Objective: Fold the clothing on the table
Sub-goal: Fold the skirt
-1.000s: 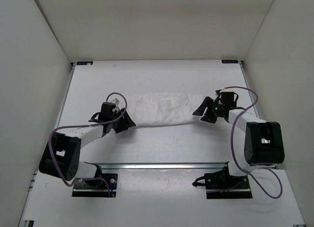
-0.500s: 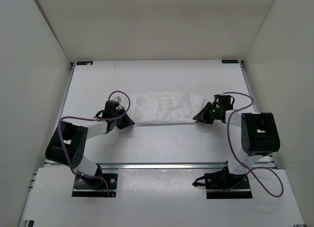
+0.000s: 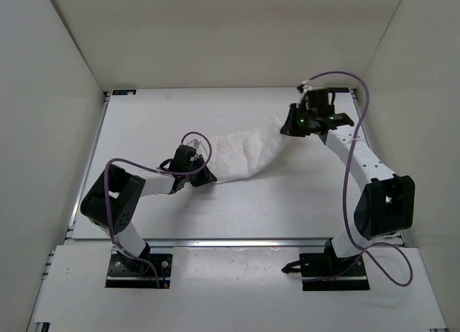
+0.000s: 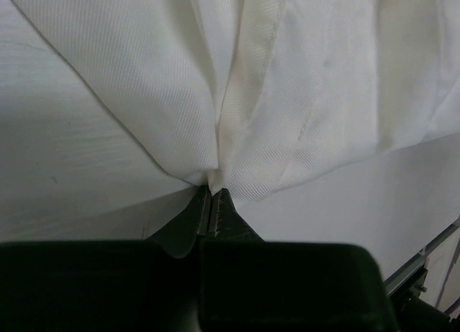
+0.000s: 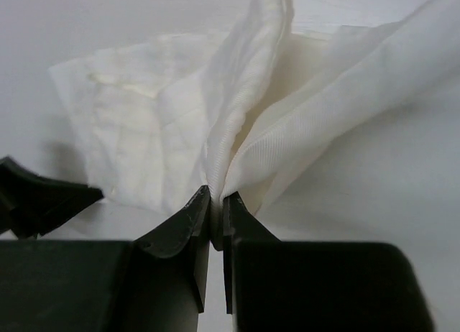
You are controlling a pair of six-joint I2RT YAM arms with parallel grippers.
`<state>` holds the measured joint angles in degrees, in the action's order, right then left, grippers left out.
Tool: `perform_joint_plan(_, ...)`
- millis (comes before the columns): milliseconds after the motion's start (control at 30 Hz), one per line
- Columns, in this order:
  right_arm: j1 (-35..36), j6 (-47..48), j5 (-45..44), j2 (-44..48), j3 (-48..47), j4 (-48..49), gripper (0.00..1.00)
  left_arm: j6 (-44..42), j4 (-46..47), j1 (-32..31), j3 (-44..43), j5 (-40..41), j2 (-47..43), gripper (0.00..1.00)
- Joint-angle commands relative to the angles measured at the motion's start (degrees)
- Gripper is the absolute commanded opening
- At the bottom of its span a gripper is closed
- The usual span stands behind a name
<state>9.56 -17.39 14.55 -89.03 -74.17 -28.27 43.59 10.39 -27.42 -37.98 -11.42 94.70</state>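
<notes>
Fold just starting
Left end effector [image 4: 214,194] and right end effector [image 5: 215,203] each pinch an end of the clothing [image 3: 244,154], stretched from centre toward upper right over the tabletop [image 3: 144,123]; the fold itself is not yet made.

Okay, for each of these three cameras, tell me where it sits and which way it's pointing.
Top external: above and behind the arms, facing down at the table; both arms and their bases show.
Left wrist: mounted behind the left gripper, looking forward past its fingers, shut on the clothing.
Right wrist: mounted behind the right gripper, looking forward past its fingers, also shut on the clothing.
Shared: every view shows the clothing.
</notes>
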Motion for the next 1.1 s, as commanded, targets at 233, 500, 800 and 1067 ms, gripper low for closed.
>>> perform_joint_plan(233,23.2,5.4,-4.4,-8.6,-13.2,-6.6,0.00,1.1,0.2,1.8,-1.4,1.1,-0.9,0.00)
perform_joint_plan(500,31.5,3.9,-1.5,-17.3,-15.7,-2.1,0.00,1.8,1.4,2.5,0.4,0.8,-2.7,0.00)
perform_joint_plan(800,33.3,5.1,5.4,-28.1,-17.6,-0.6,0.00,2.2,2.3,2.1,2.2,0.3,-3.2,0.00)
perform_joint_plan(1067,33.9,4.6,3.7,-28.1,-18.1,1.4,0.00,2.4,3.5,2.1,3.3,-0.7,-2.4,0.00)
